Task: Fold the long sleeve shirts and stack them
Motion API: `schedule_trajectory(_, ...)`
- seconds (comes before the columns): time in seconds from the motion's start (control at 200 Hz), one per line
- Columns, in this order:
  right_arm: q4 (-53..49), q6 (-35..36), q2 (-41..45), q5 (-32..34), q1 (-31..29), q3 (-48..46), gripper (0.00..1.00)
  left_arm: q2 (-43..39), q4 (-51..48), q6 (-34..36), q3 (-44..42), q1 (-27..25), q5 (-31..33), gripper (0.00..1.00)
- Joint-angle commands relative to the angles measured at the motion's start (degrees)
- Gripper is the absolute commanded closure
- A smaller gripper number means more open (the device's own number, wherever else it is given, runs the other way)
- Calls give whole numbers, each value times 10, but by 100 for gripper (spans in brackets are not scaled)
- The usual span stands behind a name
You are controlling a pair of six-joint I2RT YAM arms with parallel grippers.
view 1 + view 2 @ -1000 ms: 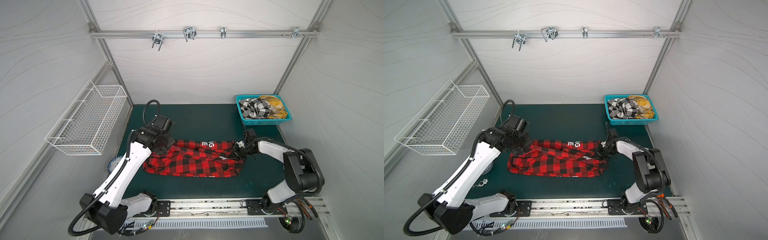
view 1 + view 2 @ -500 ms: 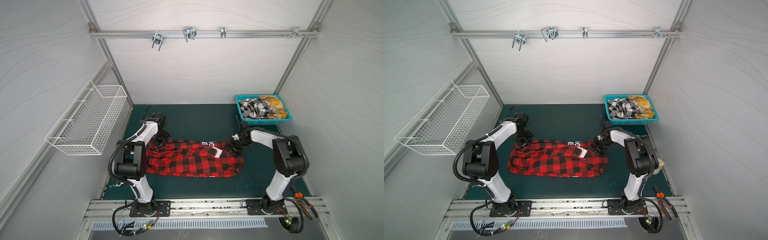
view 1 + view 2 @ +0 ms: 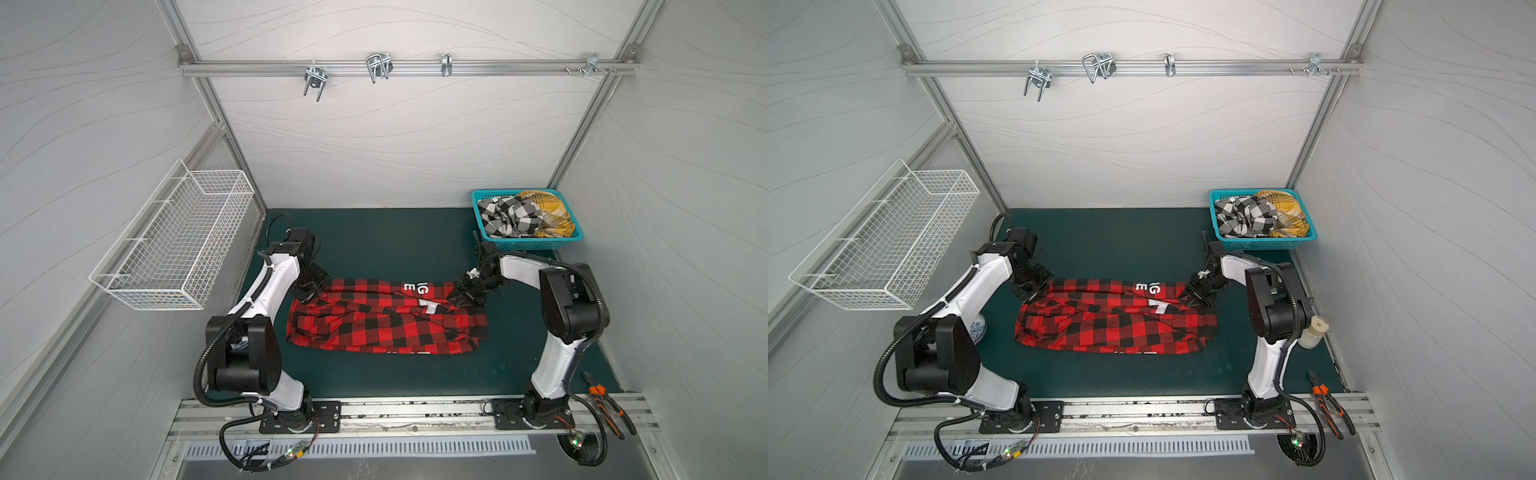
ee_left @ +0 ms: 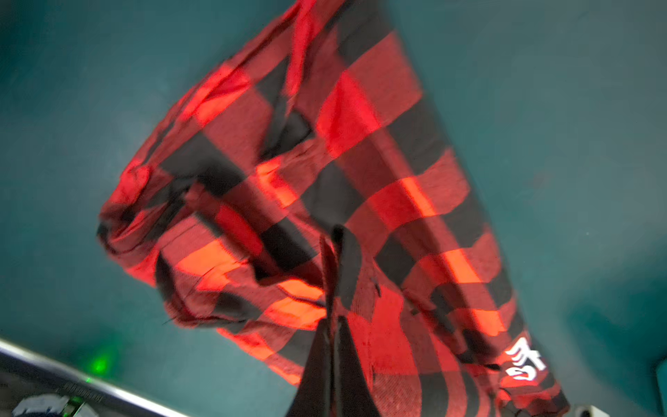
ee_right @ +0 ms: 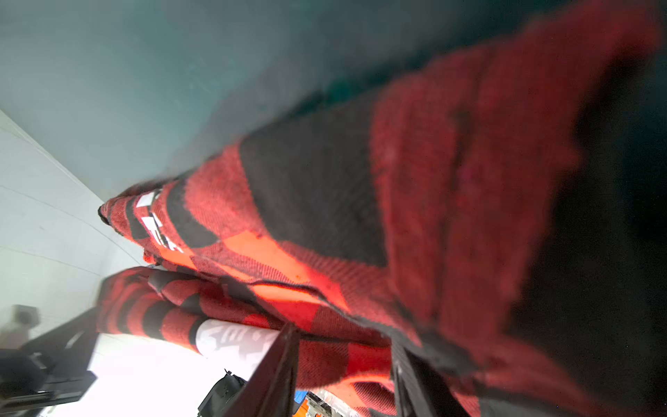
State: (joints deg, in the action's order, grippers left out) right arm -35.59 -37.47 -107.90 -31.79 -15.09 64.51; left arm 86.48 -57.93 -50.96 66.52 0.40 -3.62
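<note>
The red-and-black shirt [image 3: 386, 328] is pinched in the left gripper's [image 3: 306, 292] closed jaws; the right gripper's [image 3: 462, 296] jaws are parted around its edge.

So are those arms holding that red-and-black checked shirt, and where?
The left jaws pinch the red-and-black checked shirt at its far left corner. The right jaws straddle its far right corner; a grip there cannot be told.

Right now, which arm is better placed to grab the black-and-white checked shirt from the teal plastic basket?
Right, likely: right gripper, jaws apart, is near the teal plastic basket; left gripper is shut on the far end of the red-and-black plaid shirt.
</note>
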Motion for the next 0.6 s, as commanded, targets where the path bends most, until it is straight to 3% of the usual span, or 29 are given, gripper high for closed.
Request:
schedule_trajectory(0.0, -15, 14, -22, 22, -10, 1, 55, -30, -26, -48, -34, 3, -9, 100)
schedule_trajectory(0.16, -34, 27, -17, 34, -15, 17, 55, -97, -55, -100, -47, 3, 4, 100)
schedule_trajectory(0.26, -37, 29, -16, 30, -16, 22, 55, -97, -46, -99, -29, 9, 36, 100)
schedule_trajectory(0.575, -56, 45, 13, 30, -23, 28, 54, 112, 40, -67, 34, 46, 12, 100)
schedule_trajectory(0.595, -58, 47, 17, 30, -24, 28, 53, 124, 42, -66, 42, 48, 11, 93)
